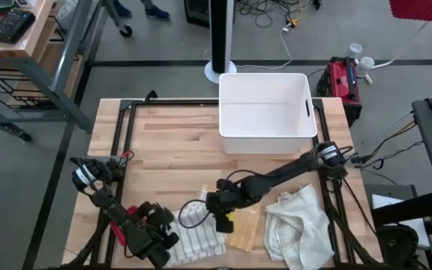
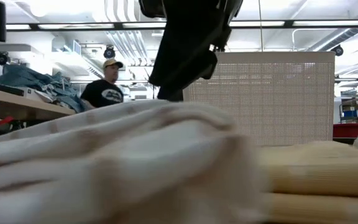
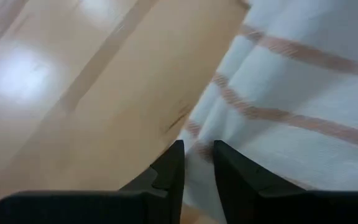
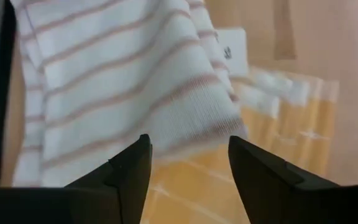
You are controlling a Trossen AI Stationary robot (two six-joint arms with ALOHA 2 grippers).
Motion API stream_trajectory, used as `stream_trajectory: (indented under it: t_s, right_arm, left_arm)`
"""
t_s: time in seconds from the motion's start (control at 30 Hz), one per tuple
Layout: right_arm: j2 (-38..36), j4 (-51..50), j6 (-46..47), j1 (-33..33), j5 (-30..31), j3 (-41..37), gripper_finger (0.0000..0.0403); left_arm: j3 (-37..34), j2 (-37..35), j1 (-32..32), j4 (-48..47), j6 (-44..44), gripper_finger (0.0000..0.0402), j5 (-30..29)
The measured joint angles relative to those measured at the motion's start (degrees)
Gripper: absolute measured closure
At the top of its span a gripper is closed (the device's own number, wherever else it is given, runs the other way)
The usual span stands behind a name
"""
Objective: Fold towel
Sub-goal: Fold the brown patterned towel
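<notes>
A grey concrete floor surrounds the pale butcher-block wooden table. Beyond its far edge, loose cables trail across the floor near a round white stand base, and a red and black tool case sits to one side. In the low view, long ceiling strip lights glow above a beige perforated panel, a cluttered wooden workbench, and a person in a cap and dark T-shirt.
</notes>
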Motion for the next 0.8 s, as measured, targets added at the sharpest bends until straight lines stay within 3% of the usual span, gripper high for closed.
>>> stream_trajectory:
  t_s: [0.13, 0.47, 0.57, 0.8]
  right_arm:
    - [-1.07, -3.38, -3.29, -0.32, 0.28, 0.0, 0.0199]
    - [-1.37, -4.06, -7.32, -0.01, -3.55, -0.42, 0.0202]
    - [-1.37, -1.19, -10.99, -0.24, -4.65, -1.59, 0.0203]
    - [-2.15, 7.93, -26.48, -1.67, -9.34, -4.52, 0.0206]
  left_arm:
    - [0.95, -0.32, -0.47, -4.37, -1.54, 0.0326, 1.69]
    - [2.01, -5.68, -0.46, -11.5, -2.75, 0.0326, -5.02]
    - [2.14, -8.64, -1.57, -10.31, -0.74, 0.0326, -5.19]
    - [1.79, -13.06, -6.16, 1.15, 13.61, 0.0326, -10.24]
